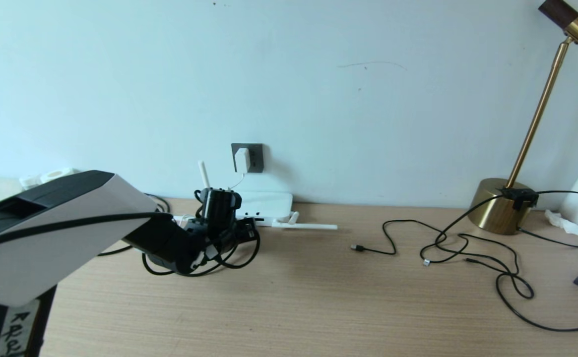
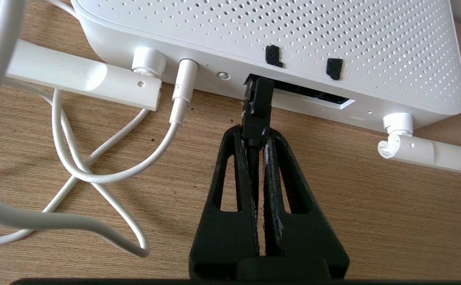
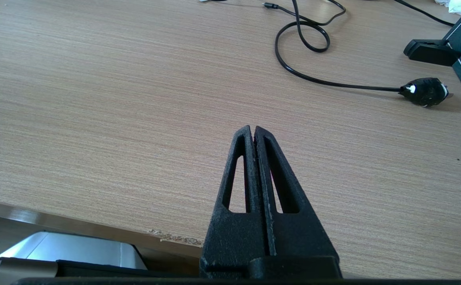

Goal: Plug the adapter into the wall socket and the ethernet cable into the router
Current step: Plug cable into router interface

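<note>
Left hand (image 2: 256, 138) stretched low toward router (image 2: 277, 43), clamped on ethernet cable (image 2: 257, 114), plug seated at port. Right hand (image 3: 253, 134) closed, empty, seen over counter (image 3: 115, 118) only in wrist view.

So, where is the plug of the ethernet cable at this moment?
In the left wrist view, the ethernet cable plug is held by the left gripper, with its tip at the leftmost ethernet port on the router.
</note>
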Motion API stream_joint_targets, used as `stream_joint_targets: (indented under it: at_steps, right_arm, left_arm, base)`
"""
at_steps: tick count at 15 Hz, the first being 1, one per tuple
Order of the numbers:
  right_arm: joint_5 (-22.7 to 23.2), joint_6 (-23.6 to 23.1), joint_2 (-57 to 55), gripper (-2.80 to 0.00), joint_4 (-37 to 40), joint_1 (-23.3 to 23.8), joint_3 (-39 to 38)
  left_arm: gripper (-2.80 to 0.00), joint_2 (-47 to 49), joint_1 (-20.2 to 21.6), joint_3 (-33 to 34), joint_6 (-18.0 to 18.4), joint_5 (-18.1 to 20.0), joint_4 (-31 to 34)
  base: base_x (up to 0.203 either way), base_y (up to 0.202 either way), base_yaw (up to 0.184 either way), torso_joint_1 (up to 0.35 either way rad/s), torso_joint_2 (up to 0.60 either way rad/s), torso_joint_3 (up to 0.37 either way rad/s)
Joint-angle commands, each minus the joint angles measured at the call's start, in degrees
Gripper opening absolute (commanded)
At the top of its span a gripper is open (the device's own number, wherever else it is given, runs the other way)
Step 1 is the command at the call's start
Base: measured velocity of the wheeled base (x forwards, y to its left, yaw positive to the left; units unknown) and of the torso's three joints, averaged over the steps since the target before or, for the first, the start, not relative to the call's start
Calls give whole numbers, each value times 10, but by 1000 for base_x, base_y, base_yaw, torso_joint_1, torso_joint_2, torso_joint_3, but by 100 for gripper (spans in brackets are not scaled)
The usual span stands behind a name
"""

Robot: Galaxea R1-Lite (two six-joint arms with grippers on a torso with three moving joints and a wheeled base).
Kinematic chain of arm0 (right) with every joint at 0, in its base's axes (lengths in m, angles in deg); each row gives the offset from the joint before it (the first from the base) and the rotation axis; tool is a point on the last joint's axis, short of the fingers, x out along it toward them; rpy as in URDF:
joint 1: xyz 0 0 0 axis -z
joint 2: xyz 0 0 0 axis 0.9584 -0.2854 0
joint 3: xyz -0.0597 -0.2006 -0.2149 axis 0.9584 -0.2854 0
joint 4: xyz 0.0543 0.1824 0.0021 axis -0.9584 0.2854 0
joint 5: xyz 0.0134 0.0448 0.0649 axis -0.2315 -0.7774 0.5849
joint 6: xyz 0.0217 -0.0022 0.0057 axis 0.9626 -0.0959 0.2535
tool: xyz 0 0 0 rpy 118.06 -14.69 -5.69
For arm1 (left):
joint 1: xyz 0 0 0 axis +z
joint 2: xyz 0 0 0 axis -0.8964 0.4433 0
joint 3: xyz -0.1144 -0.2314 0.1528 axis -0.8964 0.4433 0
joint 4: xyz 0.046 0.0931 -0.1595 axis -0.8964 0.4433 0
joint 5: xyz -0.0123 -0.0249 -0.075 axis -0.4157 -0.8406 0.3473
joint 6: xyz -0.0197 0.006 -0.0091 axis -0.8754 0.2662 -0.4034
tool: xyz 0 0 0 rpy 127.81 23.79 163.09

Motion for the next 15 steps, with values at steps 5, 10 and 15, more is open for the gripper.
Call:
stream_joint_targets:
  at_steps: [5, 10, 15]
  right_arm:
    - [1, -1, 0, -280, 1, 0, 0]
    - [1, -1, 0, -280, 1, 0, 0]
    - [1, -1, 0, -280, 1, 0, 0]
  left_arm:
    - [-280, -4, 0, -1, -2, 0, -3]
    - [-280, -16, -2, 4, -2, 1, 1]
    - [-280, -15, -3, 5, -1, 2, 1]
  base:
    - [0, 0, 0, 0, 0, 0]
    - [0, 0, 0, 0, 0, 0]
    - [0, 0, 0, 0, 0, 0]
